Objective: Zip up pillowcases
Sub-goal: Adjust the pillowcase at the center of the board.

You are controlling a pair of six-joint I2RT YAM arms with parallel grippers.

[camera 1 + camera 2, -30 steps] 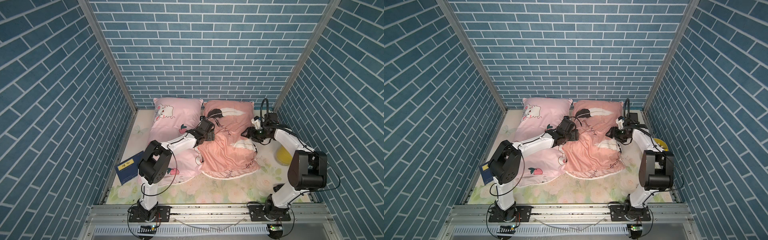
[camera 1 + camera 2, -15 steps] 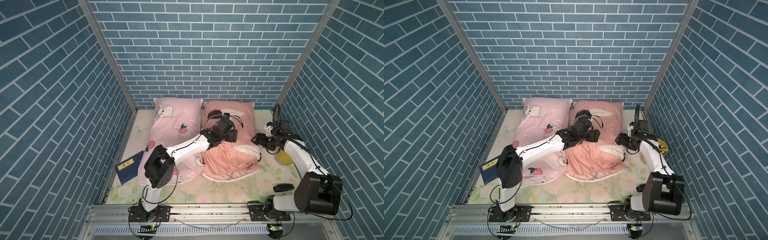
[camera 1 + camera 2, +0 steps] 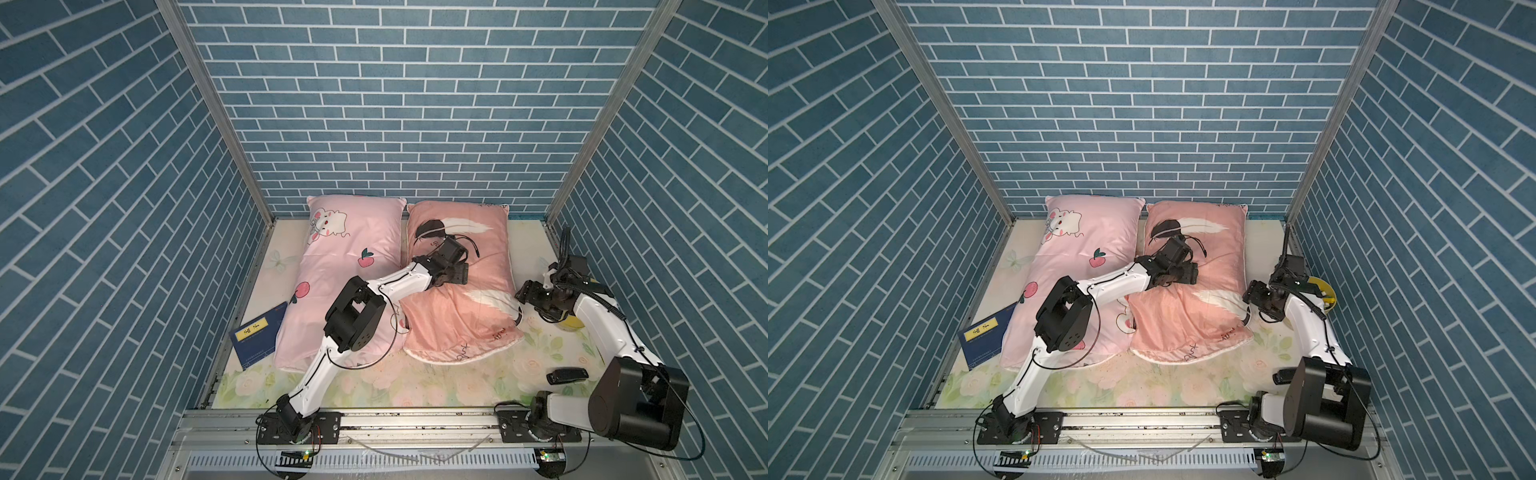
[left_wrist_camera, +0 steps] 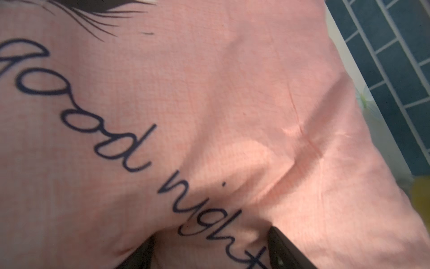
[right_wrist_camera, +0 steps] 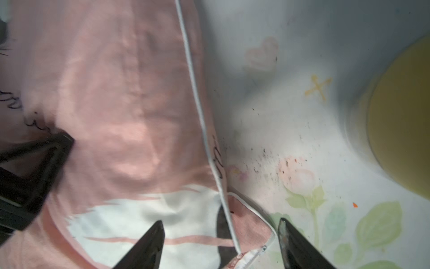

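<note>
Pink pillowcase and salmon pillowcase make two; left end effector and right end effector gape, empty

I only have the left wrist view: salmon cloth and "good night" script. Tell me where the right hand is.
Observer: The right hand is at the salmon case's edge on the robot's right side, open. In its wrist view, the case's piped corner lies between the fingers, not gripped.
Operator: Now give me the other case.
Observer: The pink case lies along the salmon case's other side, and the left arm reaches across it.
</note>
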